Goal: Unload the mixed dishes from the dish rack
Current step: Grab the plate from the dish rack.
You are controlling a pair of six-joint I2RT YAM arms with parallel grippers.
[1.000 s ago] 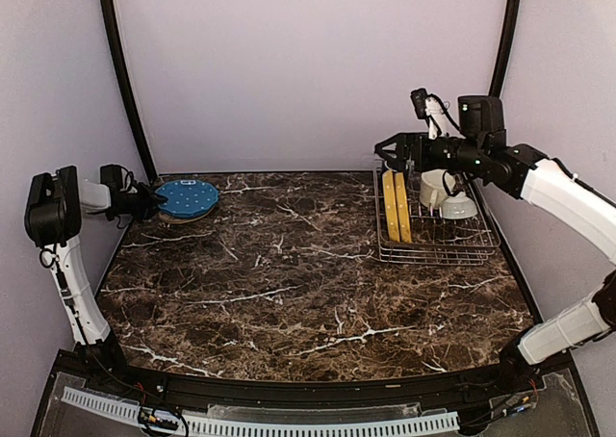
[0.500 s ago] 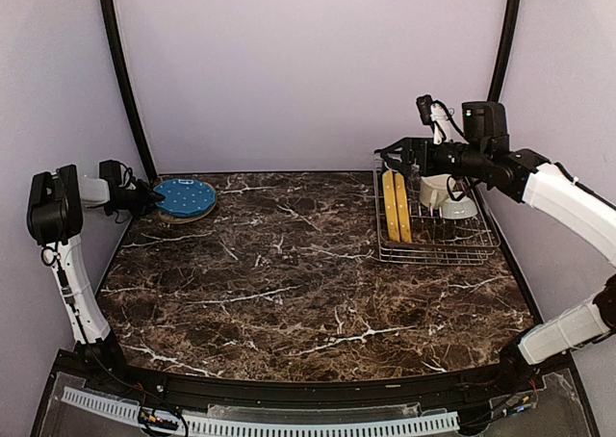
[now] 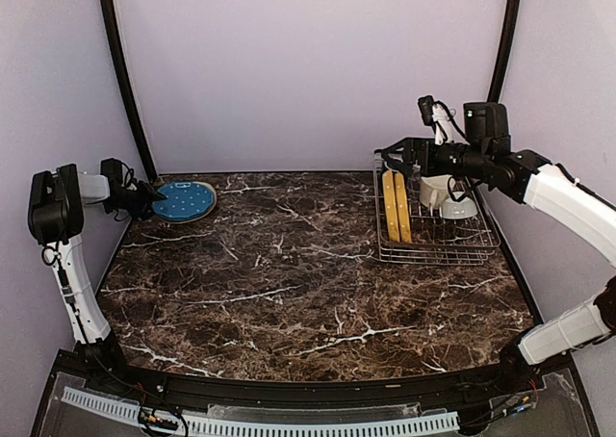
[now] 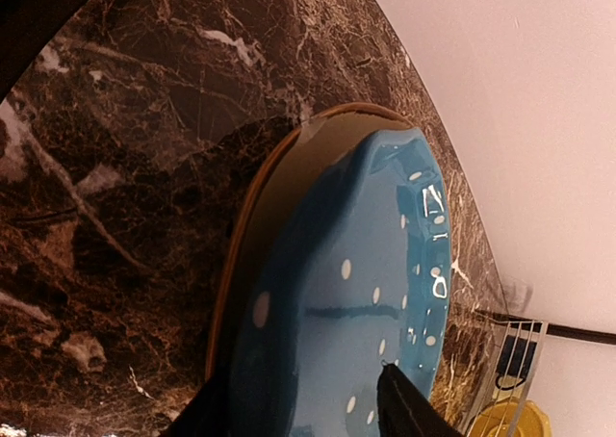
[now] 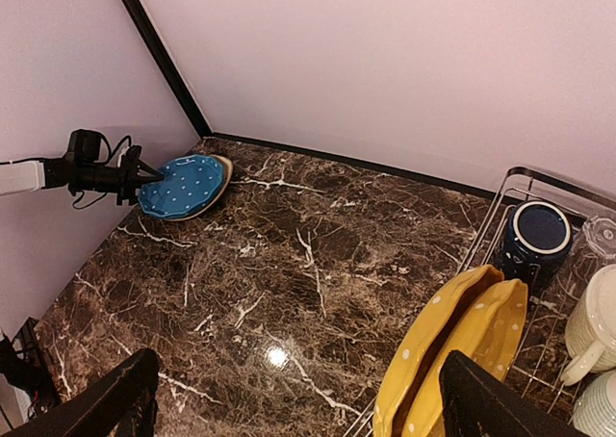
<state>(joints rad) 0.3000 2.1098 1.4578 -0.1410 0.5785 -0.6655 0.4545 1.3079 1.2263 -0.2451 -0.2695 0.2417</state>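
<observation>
Our left hand [image 3: 144, 199] reaches low into the far left corner. One finger [image 4: 404, 408] is above the rim of the blue dotted plate [image 3: 185, 200] and a dark part is under it, so we cannot tell if it clamps the rim or only lies around it. This plate rests on a tan-edged plate [image 4: 241, 225] on the surface [image 3: 289, 264], and we judge this is done to make one pile. Our right hand [image 3: 385, 155] hovers with its fingers wide apart over the left end of the dish rack [image 3: 438, 260]. There the yellow plates [image 3: 396, 206] stand on edge, probably so that a rim can be taken from above. Also in the rack are the navy mug [image 5: 532, 233], the glass [image 5: 599, 235], the cream mug [image 3: 435, 189] and the bowl [image 3: 460, 208].
</observation>
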